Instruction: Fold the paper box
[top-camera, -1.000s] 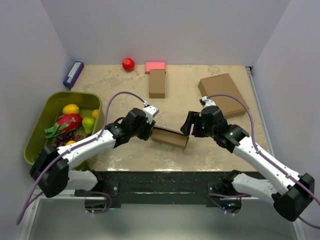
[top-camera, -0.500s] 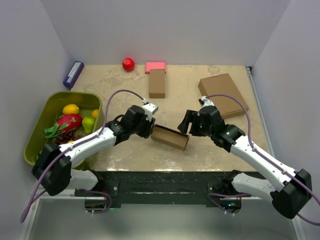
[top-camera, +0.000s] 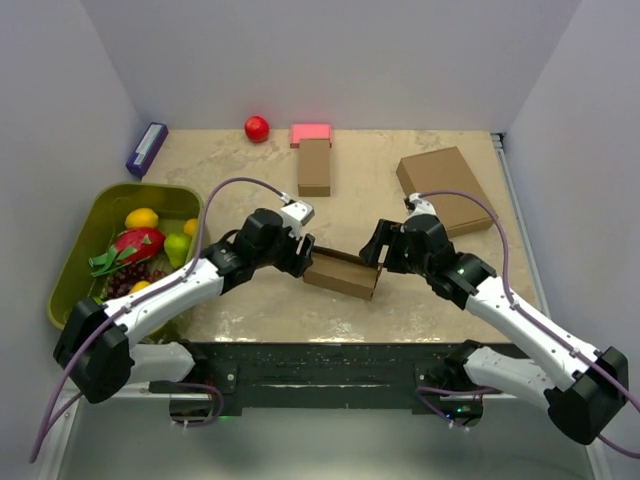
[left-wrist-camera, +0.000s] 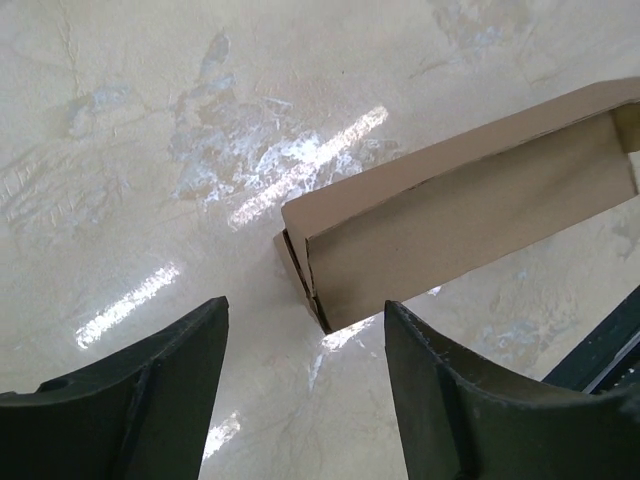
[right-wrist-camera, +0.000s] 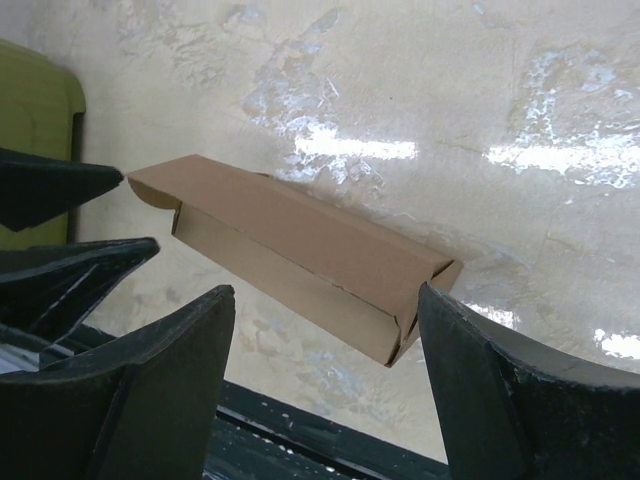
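The paper box (top-camera: 343, 273) is a small low brown cardboard box lying on the table near its front edge, between the two arms. My left gripper (top-camera: 301, 256) is open at the box's left end. In the left wrist view the box's end (left-wrist-camera: 470, 215) lies just beyond the open fingers, and the left gripper (left-wrist-camera: 305, 310) holds nothing. My right gripper (top-camera: 379, 256) is open at the box's right end. In the right wrist view the box (right-wrist-camera: 300, 250) lies between and beyond the fingers, and the right gripper (right-wrist-camera: 325, 296) is not closed on it.
A narrow brown box (top-camera: 314, 166) and a pink block (top-camera: 311, 132) lie at the back centre, next to a red ball (top-camera: 257, 128). A larger brown box (top-camera: 445, 188) lies back right. A green bin (top-camera: 100, 215) of fruit stands at the left, and a purple item (top-camera: 146, 149) behind it.
The left gripper has drawn slightly back and away from the box's left end. The right gripper has shifted a little. The box stays in about the same place.
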